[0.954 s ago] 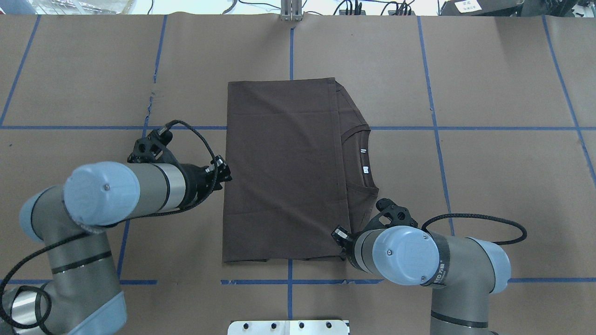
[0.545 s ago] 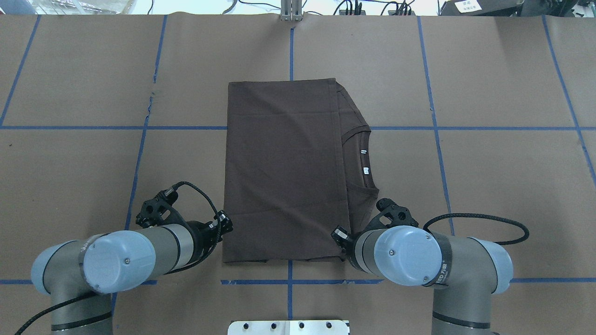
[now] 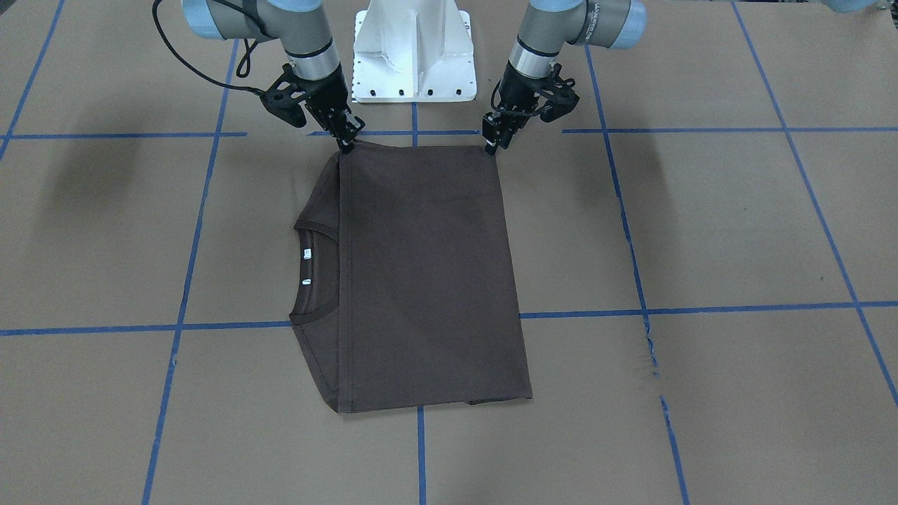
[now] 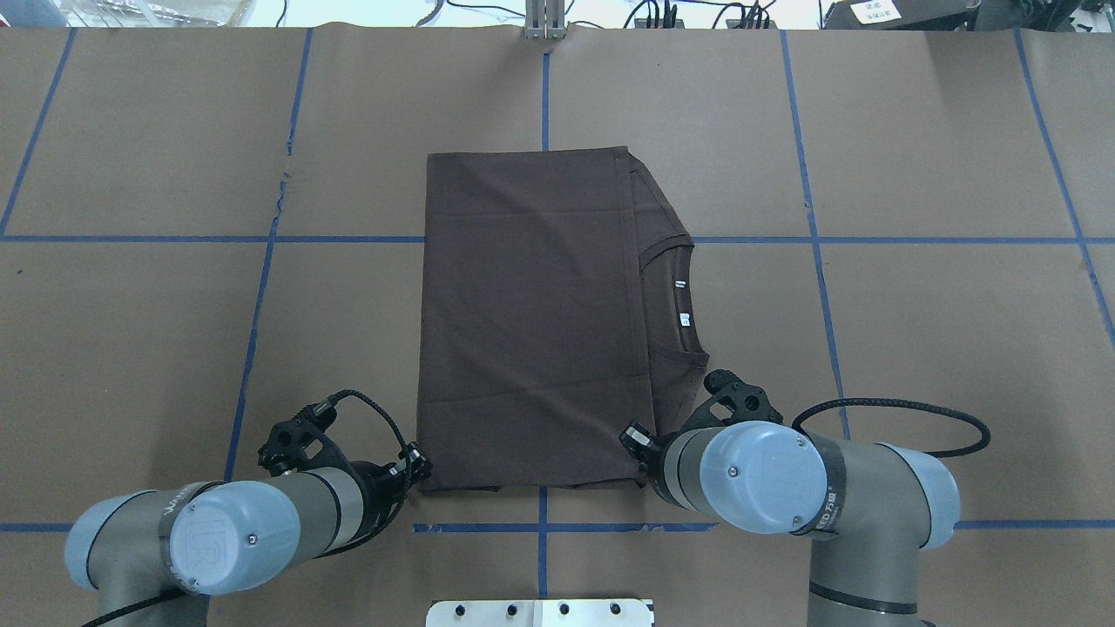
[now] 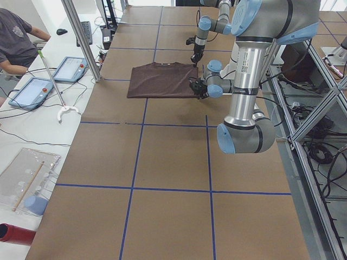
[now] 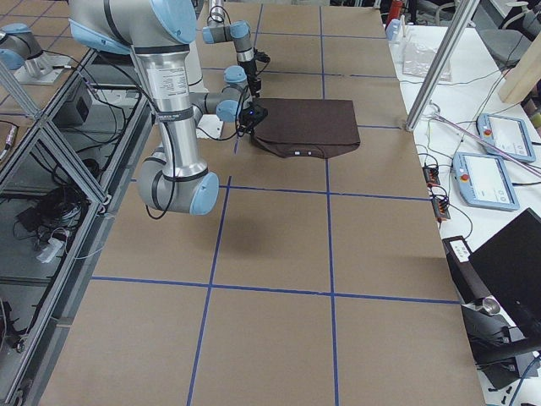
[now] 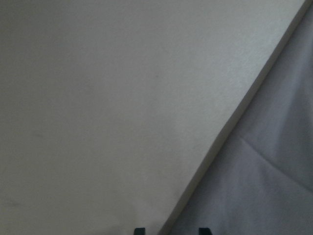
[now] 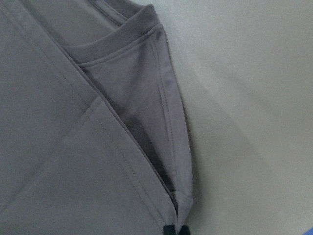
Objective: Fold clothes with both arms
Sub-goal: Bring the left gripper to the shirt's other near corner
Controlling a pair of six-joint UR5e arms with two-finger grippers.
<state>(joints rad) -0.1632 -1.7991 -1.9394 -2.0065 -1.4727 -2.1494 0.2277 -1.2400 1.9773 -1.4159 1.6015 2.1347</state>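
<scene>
T-shirt lay folded flat at mid-worktop. Seen from the front, its collar and white labels peeked out along the 9 o'clock side. The right gripper sat at the shirt's 11 o'clock corner, jaws pinched together on that corner's fabric; only their tips showed in the wrist view. The left gripper sat at the 1 o'clock corner, jaws apart astride the shirt's edge, gripping nothing, mostly cropped from its wrist view.

Matt dark cloth T-shirt lies on matt brown paper table cover with blue tape lines.
</scene>
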